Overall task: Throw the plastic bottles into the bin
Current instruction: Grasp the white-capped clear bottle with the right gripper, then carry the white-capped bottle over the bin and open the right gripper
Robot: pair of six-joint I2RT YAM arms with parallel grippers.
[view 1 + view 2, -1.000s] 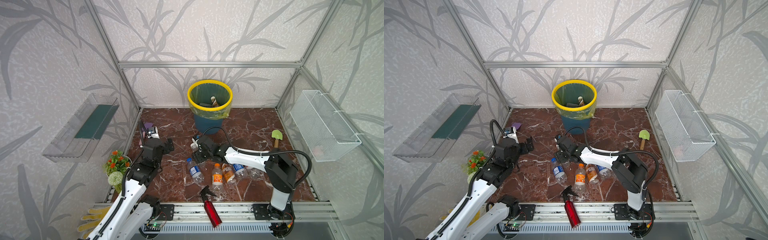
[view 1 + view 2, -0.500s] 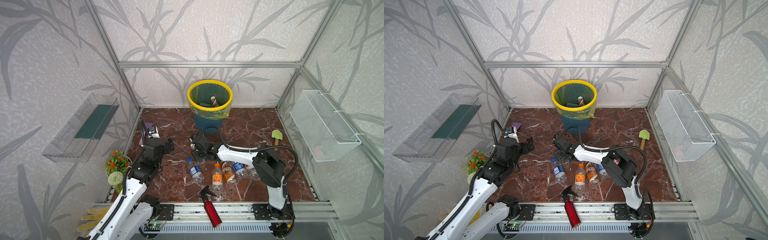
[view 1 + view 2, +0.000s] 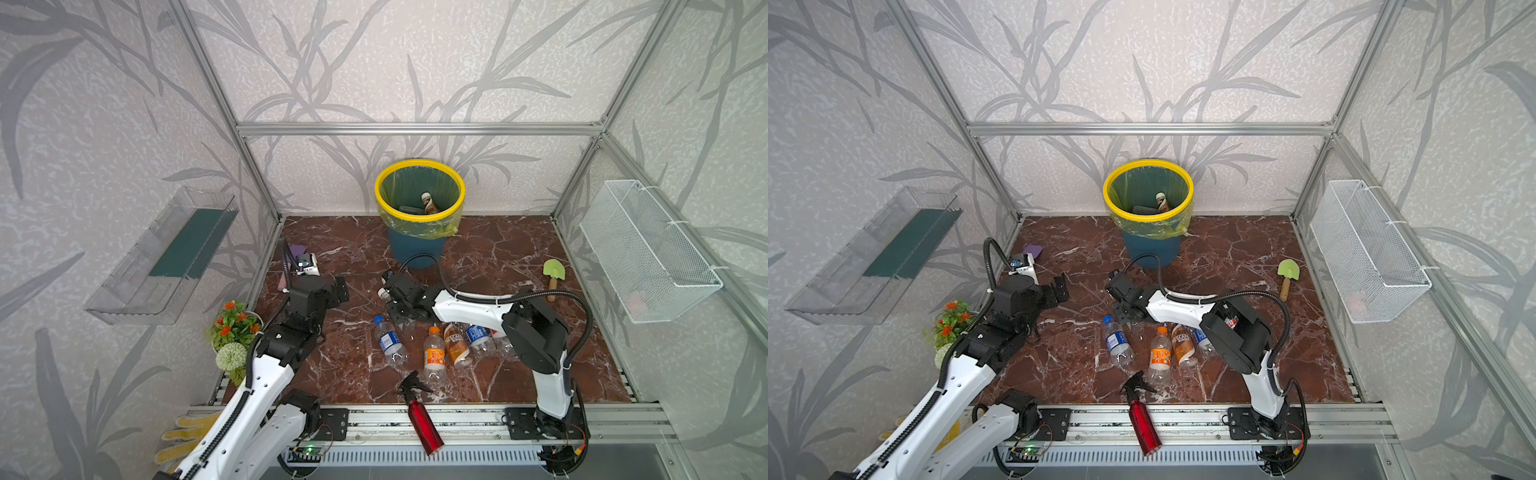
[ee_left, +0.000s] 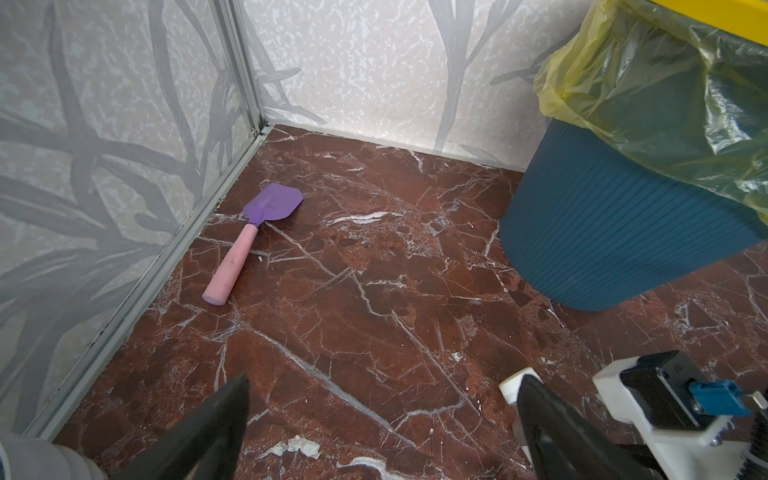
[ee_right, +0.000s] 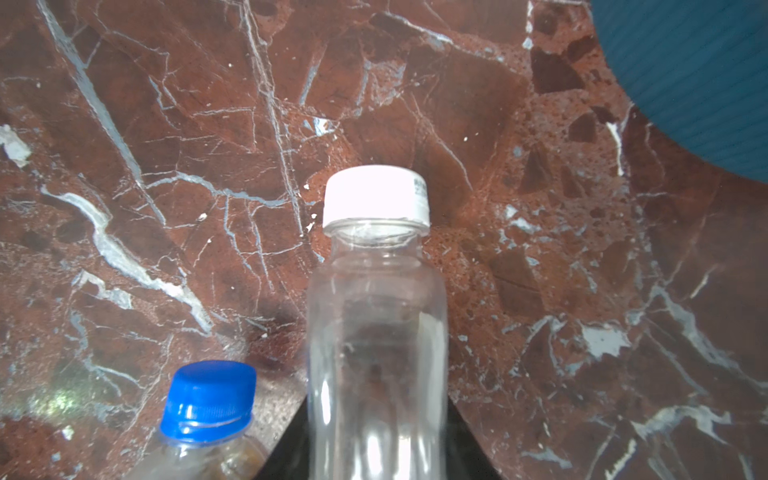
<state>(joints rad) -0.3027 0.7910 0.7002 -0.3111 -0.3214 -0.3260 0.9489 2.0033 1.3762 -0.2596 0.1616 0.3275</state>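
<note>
Right gripper is clamping shut on a clear, white-capped bottle, so the pickup is underway. Lifting it over the bin is probably coming next.

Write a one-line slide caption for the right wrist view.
Right gripper shut on a clear white-capped bottle; blue-capped bottle beside it, bin nearby.

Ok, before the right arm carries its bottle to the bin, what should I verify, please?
1. Right jaws shut on the white-capped bottle: ok.
2. Blue-capped bottle clear of it: cannot tell, very near.
3. Bin upright, with room inside: ok.
4. Left jaws open, empty, beside the path: ok.
5. Right arm's cable free of the bin: cannot tell.
</note>
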